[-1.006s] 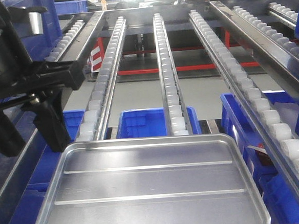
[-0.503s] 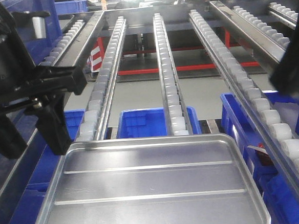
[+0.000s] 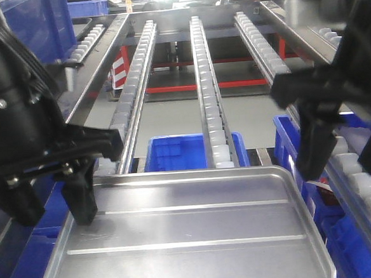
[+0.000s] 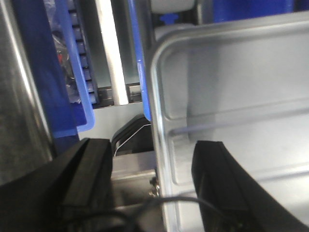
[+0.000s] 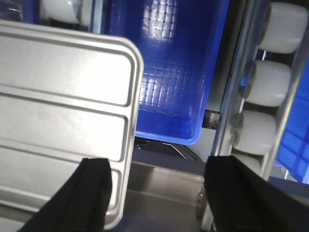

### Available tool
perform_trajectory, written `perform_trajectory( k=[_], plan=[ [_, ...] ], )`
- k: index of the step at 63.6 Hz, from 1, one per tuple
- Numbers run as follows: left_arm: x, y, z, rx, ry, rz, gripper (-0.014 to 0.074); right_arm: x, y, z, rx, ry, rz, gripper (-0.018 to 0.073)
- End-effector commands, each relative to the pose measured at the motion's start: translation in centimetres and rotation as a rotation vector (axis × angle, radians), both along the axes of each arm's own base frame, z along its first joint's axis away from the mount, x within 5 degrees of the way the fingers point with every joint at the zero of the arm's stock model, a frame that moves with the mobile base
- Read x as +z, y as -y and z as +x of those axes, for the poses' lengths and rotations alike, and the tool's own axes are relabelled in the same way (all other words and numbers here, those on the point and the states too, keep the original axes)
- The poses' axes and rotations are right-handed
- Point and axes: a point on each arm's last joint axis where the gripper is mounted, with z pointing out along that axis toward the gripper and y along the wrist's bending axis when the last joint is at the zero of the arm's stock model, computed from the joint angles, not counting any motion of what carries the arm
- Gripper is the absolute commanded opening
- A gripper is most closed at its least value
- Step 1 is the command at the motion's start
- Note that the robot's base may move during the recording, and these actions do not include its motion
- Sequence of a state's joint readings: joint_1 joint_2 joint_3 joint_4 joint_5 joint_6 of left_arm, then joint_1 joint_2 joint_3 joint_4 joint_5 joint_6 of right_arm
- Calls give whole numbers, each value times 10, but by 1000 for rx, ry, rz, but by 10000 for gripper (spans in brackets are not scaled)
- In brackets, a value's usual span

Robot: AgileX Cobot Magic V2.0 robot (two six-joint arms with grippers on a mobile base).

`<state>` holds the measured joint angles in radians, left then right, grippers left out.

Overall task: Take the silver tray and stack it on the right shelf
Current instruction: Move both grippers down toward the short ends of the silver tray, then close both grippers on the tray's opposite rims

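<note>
Fingers (image 4: 87, 174) of the left gripper (image 3: 52, 217) stand wide apart, astride the left rim of the shiny silver rectangular metal tray (image 3: 186, 234). One black finger is outside the rim and the other is above the tray floor, and neither is seen clamping it. The right gripper (image 3: 342, 169) is spread wider at the tray's right side. In its wrist view one finger hangs over the rim below the rounded corner, and the other is outside it, beside a line of white rollers.

A long steel rack with three lines of white rollers (image 3: 207, 80) runs away from the front camera. The tray lies flat at the rack's near end, its far rim meeting the nearest rollers and two parallel ridges crossing its floor. Blue plastic crates (image 3: 186, 153) sit below the rack, just beyond the tray.
</note>
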<state>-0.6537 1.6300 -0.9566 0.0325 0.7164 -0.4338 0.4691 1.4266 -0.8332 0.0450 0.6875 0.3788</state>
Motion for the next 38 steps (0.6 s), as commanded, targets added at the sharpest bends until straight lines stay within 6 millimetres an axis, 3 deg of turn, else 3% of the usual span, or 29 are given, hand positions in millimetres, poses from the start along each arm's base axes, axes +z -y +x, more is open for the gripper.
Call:
perform_trajectory(
  k=[1,38],
  plan=[
    [14,7,6,2,68,-47,283,9,-6,12,3,89,33,519],
    [-3,13,13,27,49,-46,283,-24,-14,28,-9,38,22,515]
  ],
)
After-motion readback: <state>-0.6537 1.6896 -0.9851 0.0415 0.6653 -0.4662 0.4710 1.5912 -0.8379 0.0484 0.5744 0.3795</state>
